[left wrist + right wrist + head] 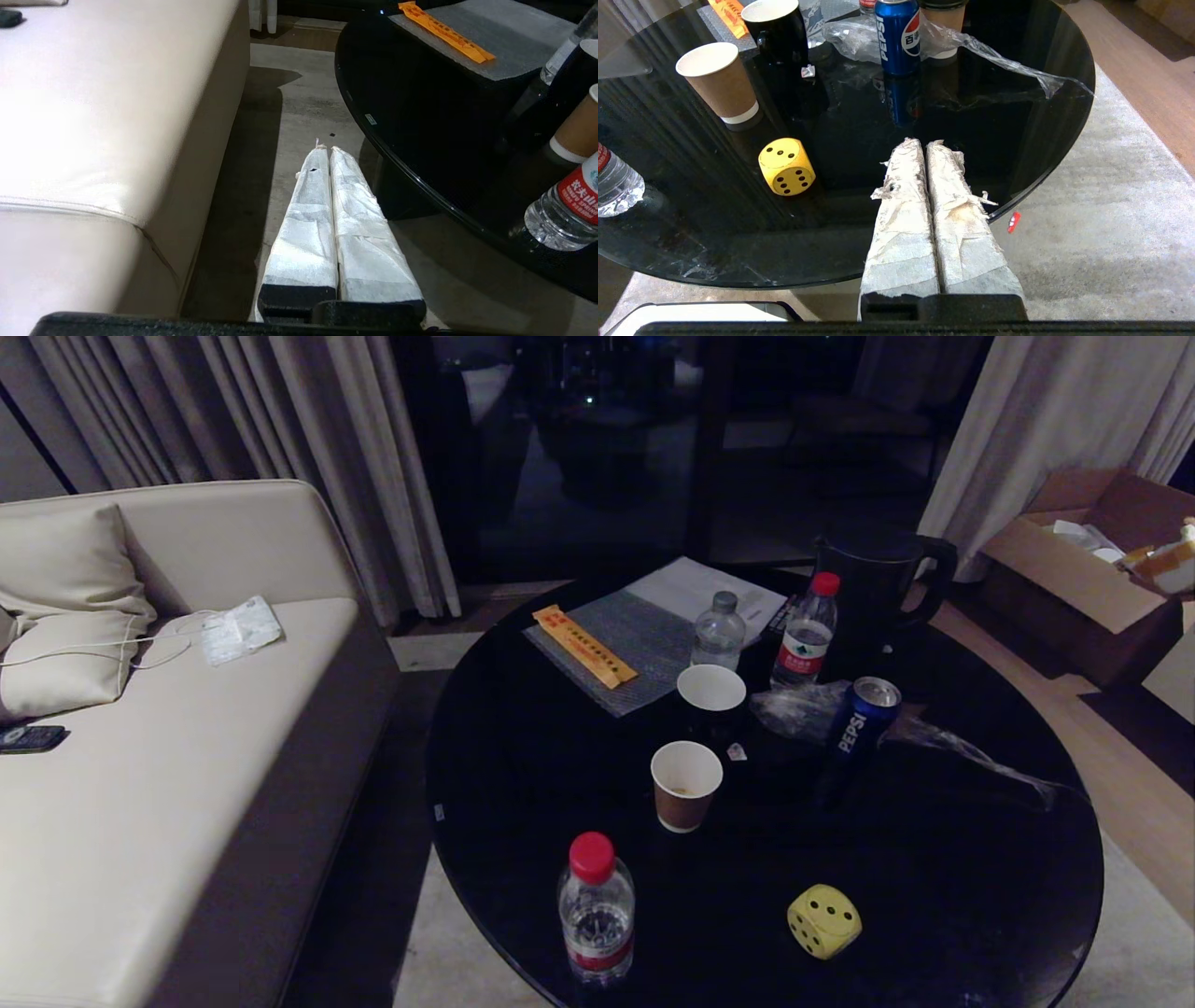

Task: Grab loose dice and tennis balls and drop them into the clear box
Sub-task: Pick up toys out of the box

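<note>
**Operator:** Where do things stand?

**Spotter:** You're at the very start, I'd say, with nothing picked up yet. The only task piece you can see is the yellow die [823, 921], sitting on the round black table [523, 784] at its near edge, right of the near water bottle [597, 907]. The brown paper cup [686, 785] and the Pepsi can [861, 728] stand farther back, well apart from it. No tennis balls and no clear box show in any view.

**Operator:** And my grippers?

**Spotter:** Both are empty, with their padded fingers pressed together. Your right gripper [924, 145] hangs over the table's near right edge, with the die off to its left. Your left gripper [325, 151] is over the floor, in the gap between the beige sofa [117, 116] and the table.

**Operator:** Next move?

**Spotter:** The right arm looks the natural choice. You'd need to spread its fingers, swing left over the die, and come down square across two flat faces; those rounded corners could slip. You'll also have to find the box before you can drop anything.
</note>
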Controlling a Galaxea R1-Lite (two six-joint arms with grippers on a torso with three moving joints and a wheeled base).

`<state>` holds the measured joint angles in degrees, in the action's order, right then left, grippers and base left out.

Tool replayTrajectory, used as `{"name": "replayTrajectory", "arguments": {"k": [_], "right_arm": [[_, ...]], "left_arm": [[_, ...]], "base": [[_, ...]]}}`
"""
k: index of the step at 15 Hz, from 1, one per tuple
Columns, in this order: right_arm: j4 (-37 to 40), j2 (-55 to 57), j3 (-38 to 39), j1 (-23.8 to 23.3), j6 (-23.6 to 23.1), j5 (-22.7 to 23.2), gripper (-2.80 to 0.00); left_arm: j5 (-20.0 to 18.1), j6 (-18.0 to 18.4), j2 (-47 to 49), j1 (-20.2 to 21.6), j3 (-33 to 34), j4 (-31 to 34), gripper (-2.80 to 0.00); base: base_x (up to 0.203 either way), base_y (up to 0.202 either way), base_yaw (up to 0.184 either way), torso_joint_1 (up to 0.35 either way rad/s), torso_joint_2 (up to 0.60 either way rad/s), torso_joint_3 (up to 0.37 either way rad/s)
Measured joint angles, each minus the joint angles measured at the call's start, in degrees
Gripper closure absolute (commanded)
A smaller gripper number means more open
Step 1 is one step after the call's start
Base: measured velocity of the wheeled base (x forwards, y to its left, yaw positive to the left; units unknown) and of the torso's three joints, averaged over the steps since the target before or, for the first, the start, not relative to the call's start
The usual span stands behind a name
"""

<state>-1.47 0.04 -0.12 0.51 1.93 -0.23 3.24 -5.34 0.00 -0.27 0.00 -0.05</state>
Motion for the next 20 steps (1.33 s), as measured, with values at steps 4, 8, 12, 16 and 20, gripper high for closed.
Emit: {"name": "replayTrajectory", "arguments": {"k": [4,8,12,16,20], "right_arm": [[7.5,4.9,-12.4,0.0,0.1,1.9,0.0],[15.1,19.0,-20.5,0.5,0.2,9.1,0.0],[15.0,34.2,-23.5,1.4,0.3,18.1,0.0],[12.0,53.1,-29.0,3.9,0.9,20.5,0.0],[10.1,70.5,-37.3,8.9,-0.4,20.2,-2.8]], "left_arm": [[0.0,-0.1,0.0,0.0,0.0,0.0,0.0],[0.1,0.0,0.0,0.0,0.0,0.0,0.0],[0.1,-0.1,0.0,0.0,0.0,0.0,0.0],[0.1,-0.1,0.0,0.0,0.0,0.0,0.0],[0.0,0.0,0.0,0.0,0.0,0.0,0.0]], "base": [[0.0,0.0,0.0,0.0,0.0,0.0],[0.0,0.0,0.0,0.0,0.0,0.0],[0.0,0.0,0.0,0.0,0.0,0.0],[0.0,0.0,0.0,0.0,0.0,0.0],[0.0,0.0,0.0,0.0,0.0,0.0]]}}
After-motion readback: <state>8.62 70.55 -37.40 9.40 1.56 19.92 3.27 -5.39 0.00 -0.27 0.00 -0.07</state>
